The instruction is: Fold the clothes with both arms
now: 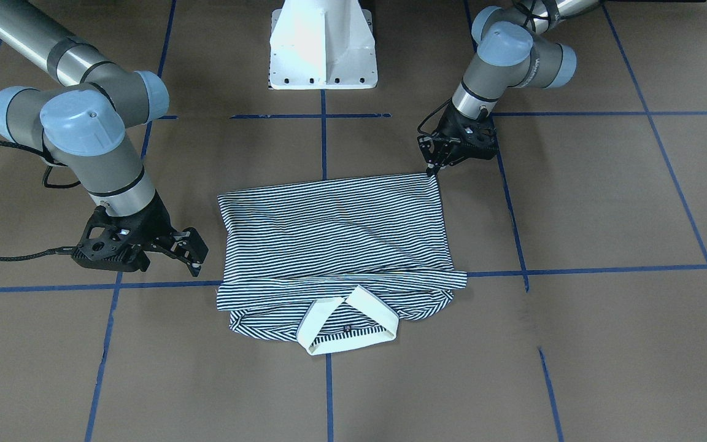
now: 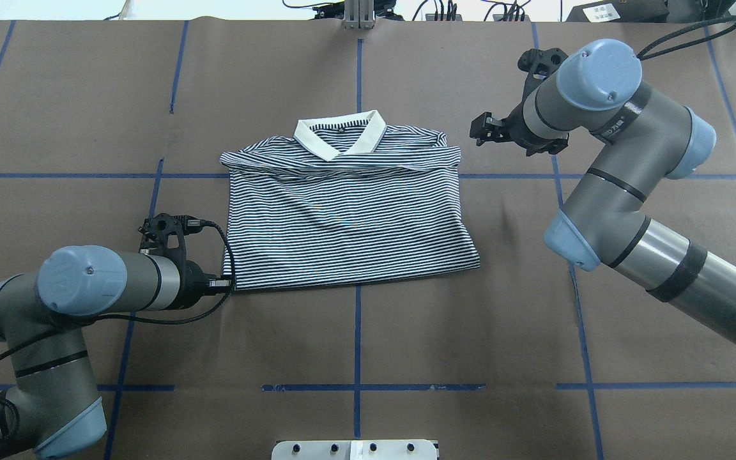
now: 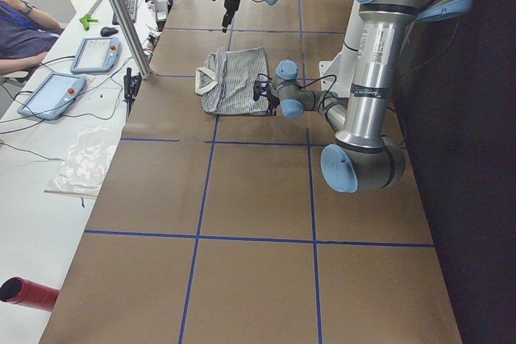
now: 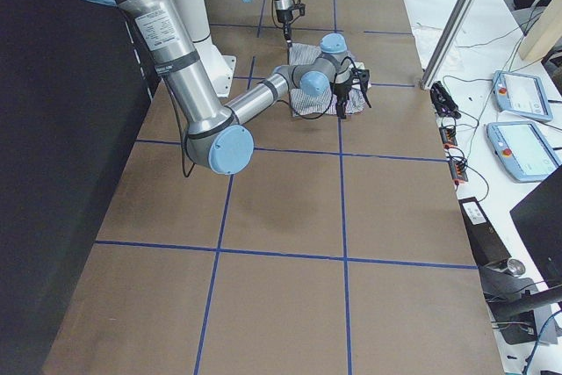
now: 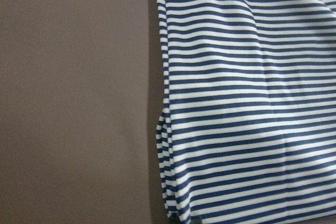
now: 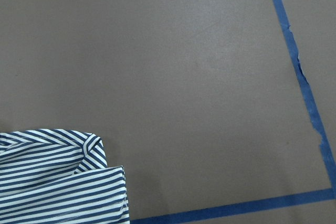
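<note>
The navy-and-white striped polo shirt (image 1: 335, 239) lies flat on the brown table, sleeves tucked in, its cream collar (image 1: 347, 319) on the side far from the robot. It also shows in the overhead view (image 2: 349, 217). My left gripper (image 1: 432, 170) is low at the hem corner nearest the robot, shut on that corner; in the overhead view it (image 2: 230, 285) sits at the shirt's near left corner. The left wrist view shows the shirt's edge (image 5: 252, 103) close up. My right gripper (image 1: 195, 253) is open and empty, just off the shirt's shoulder; it also shows in the overhead view (image 2: 478, 128). The right wrist view shows that shoulder (image 6: 52, 182).
Blue tape lines (image 1: 574, 270) grid the brown table. The white pedestal base (image 1: 323, 49) stands at the robot's side. In the left side view a bench with tablets (image 3: 52, 94) and a red cylinder (image 3: 28, 293) lies beyond the table's far edge, with a person's arm there.
</note>
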`<action>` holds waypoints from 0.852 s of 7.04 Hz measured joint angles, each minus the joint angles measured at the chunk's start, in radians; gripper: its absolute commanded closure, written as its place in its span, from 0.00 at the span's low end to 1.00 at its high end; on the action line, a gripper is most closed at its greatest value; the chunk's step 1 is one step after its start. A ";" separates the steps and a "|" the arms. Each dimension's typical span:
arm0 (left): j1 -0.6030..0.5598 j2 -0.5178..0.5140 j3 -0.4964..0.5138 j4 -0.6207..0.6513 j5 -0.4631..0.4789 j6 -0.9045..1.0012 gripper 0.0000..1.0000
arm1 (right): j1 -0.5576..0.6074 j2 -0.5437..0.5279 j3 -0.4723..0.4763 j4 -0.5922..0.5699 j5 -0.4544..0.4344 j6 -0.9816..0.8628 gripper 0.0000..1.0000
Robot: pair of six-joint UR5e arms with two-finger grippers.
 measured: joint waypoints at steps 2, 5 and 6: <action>-0.044 0.025 0.007 0.001 0.001 0.113 1.00 | -0.001 0.000 -0.001 0.000 -0.001 0.000 0.00; -0.250 -0.027 0.151 -0.005 0.000 0.359 1.00 | -0.001 0.001 -0.001 0.000 -0.005 0.003 0.00; -0.314 -0.107 0.271 -0.016 0.022 0.401 1.00 | -0.002 0.002 -0.001 0.000 -0.006 0.006 0.00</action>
